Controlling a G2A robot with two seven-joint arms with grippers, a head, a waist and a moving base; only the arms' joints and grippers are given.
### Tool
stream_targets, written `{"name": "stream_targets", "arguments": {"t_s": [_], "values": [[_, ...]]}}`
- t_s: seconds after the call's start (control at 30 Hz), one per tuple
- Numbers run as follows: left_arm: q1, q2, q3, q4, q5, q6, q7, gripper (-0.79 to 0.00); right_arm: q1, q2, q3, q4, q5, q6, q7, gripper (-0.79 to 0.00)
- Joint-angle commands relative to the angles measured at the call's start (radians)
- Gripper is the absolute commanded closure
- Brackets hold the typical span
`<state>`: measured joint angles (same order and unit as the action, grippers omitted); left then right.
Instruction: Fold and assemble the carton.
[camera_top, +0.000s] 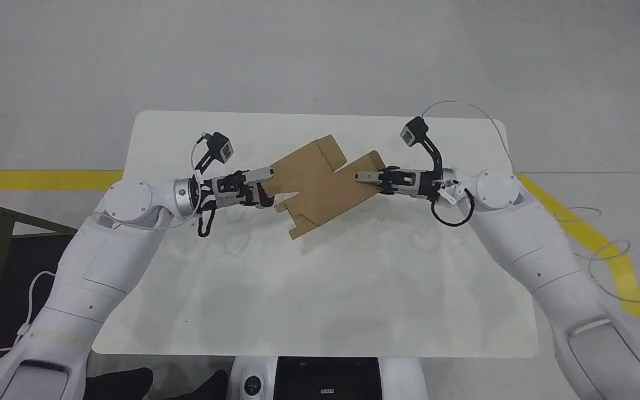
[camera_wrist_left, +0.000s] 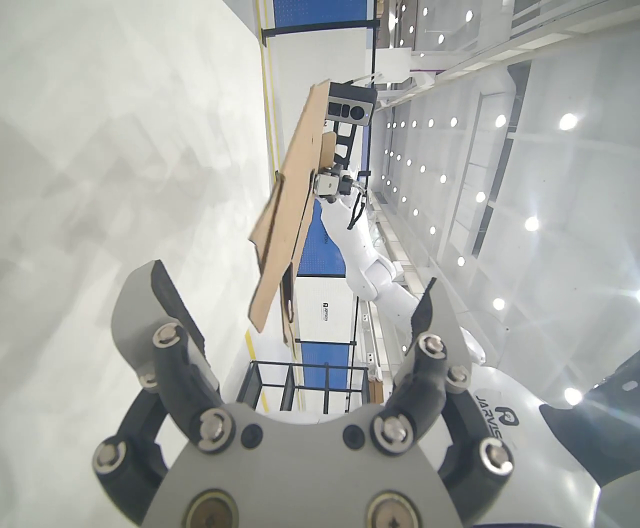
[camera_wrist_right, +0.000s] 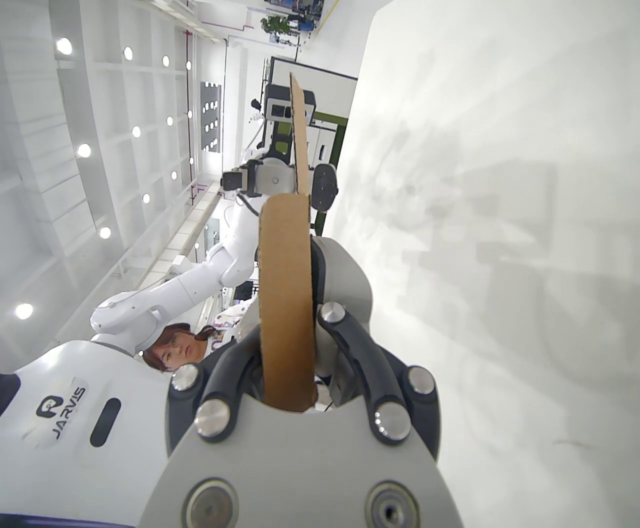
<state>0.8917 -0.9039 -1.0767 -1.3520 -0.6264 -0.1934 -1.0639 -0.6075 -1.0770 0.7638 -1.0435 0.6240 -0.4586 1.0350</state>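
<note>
Holding the flat carton (camera_top: 322, 185) above the white worktop (camera_top: 300, 300)
The unfolded brown carton is lifted off the worktop, over its middle toward the far side. The right gripper (camera_wrist_right: 300, 250) is clamped on the carton's right flap. The left gripper (camera_wrist_left: 295, 285) sits just beside the carton's left edge, its fingers spread apart and gripping nothing.

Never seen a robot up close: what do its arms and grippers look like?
The left arm and right arm are glossy white rounded shells. The left gripper and right gripper have grey metal bases, black linkages, silver screws, grey fingers with black pads. Black cables loop at the wrists.
</note>
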Motion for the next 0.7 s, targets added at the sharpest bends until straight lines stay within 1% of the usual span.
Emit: {"name": "stream_targets", "arguments": {"t_s": [0.0, 0.13, 0.23, 0.3, 0.33, 0.37, 0.43, 0.67], "values": [[0.010, 0.000, -0.010, -0.015, -0.012, 0.009, 0.019, -0.785, -0.009, 0.002, 0.011, -0.021, -0.021, 0.017, -0.040, 0.000], [0.030, 0.001, -0.038, -0.029, -0.005, -0.006, 0.055, -0.785, -0.038, 0.008, 0.043, -0.055, -0.049, 0.040, -0.111, 0.000], [0.044, 0.002, -0.061, -0.024, -0.008, -0.023, 0.072, -0.785, -0.062, 0.012, 0.065, -0.081, -0.066, 0.057, -0.142, 0.000], [0.045, 0.004, -0.074, -0.018, 0.019, -0.057, 0.069, -0.785, -0.076, 0.016, 0.078, -0.098, -0.072, 0.070, -0.148, 0.000], [0.044, 0.005, -0.080, -0.016, 0.046, -0.088, 0.071, -0.785, -0.083, 0.017, 0.085, -0.107, -0.072, 0.077, -0.152, 0.000], [0.044, 0.005, -0.084, -0.012, 0.074, -0.122, 0.079, -0.785, -0.090, 0.018, 0.091, -0.117, -0.071, 0.085, -0.152, 0.000], [0.044, 0.002, -0.085, 0.001, 0.086, -0.150, 0.105, -0.785, -0.103, 0.020, 0.103, -0.138, -0.074, 0.100, -0.155, 0.000], [0.028, -0.015, -0.058, 0.027, 0.063, -0.140, 0.107, -0.785, -0.134, 0.021, 0.129, -0.196, -0.087, 0.142, -0.160, 0.000]]}}
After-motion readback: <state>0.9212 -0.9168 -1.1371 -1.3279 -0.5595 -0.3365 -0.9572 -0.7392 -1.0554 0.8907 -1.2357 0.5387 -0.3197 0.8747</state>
